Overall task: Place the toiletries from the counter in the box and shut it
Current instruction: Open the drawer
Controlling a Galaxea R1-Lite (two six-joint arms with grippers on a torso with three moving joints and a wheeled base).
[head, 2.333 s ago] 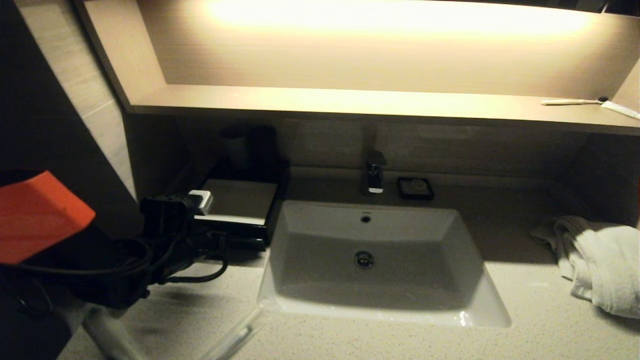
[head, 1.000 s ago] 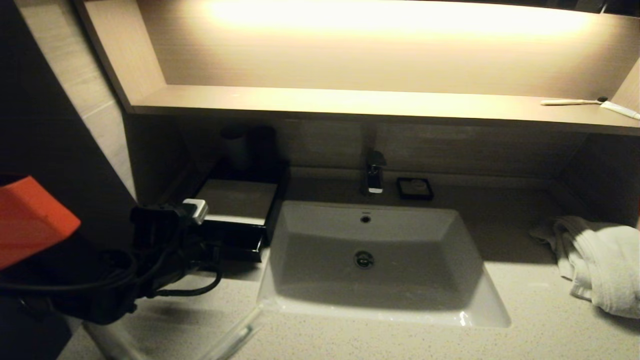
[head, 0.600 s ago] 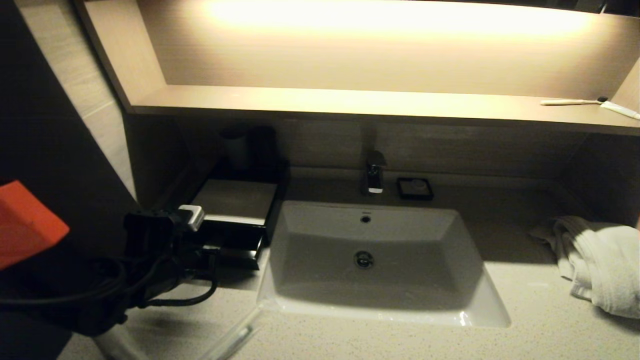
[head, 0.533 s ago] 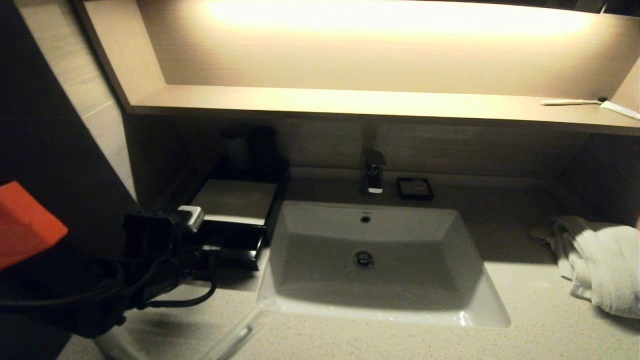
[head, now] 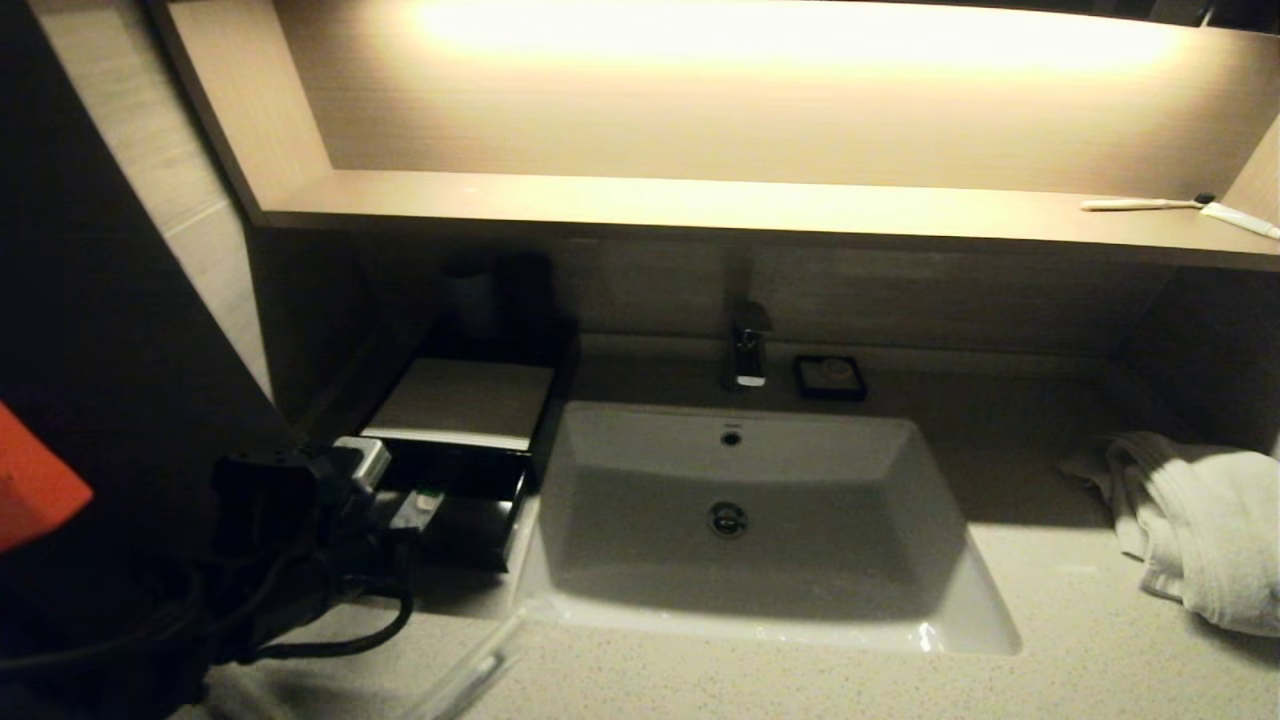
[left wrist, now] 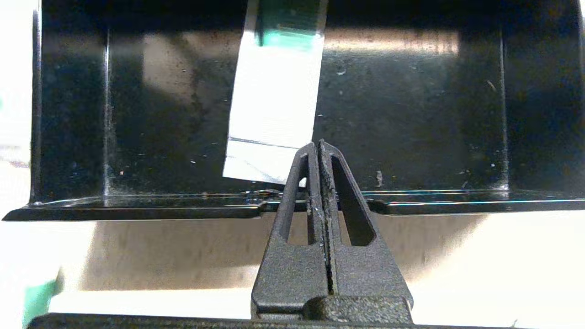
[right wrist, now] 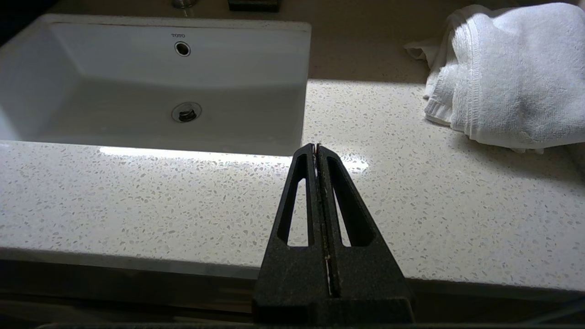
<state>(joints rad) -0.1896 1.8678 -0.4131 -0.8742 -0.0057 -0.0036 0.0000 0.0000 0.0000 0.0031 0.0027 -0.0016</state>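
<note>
The black box (head: 462,398) stands on the counter (head: 1090,670), left of the sink. Its front drawer (head: 478,535) is slid out. One white sachet with a green mark (head: 420,502) lies inside it, also in the left wrist view (left wrist: 274,100). My left gripper (head: 395,530) is shut, its tips (left wrist: 317,145) reaching over a notch in the drawer's front lip (left wrist: 137,208), nothing between the fingers. A clear-wrapped toothbrush (head: 470,680) lies on the counter in front. My right gripper (right wrist: 316,147) is shut and empty above the counter's front edge, right of the sink.
The white sink (head: 985,625) fills the middle, with a tap (head: 748,350) and black soap dish (head: 830,375) behind it. A white towel (head: 1200,520) lies at the right. A dark cup (head: 480,290) stands behind the box. A bare toothbrush (head: 1150,204) lies on the lit shelf.
My left gripper has drawn back toward the counter's front and the drawer has slid out with it. The sachet inside the drawer now shows.
</note>
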